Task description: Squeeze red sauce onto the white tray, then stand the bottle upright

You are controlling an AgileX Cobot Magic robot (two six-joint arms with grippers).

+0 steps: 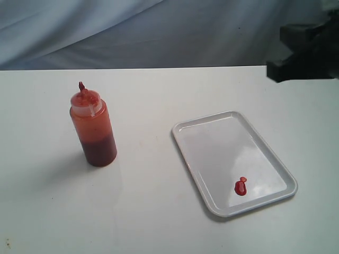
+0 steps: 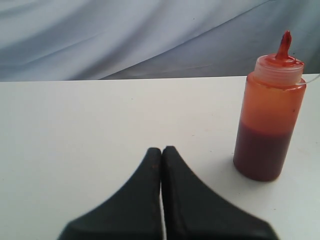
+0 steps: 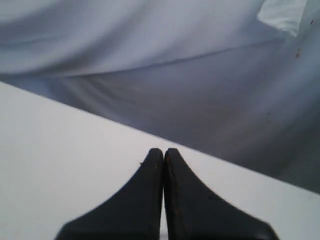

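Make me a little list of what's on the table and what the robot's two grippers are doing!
bottle: standing upright on the table, left of the tray and not touching it
sauce: dark red, fills the bottle's lower part
tray: white, lying flat on the table
blob: one small red one on the tray, near its closer end
left gripper: shut, empty, away from the bottle
right gripper: shut, empty
job: looks finished
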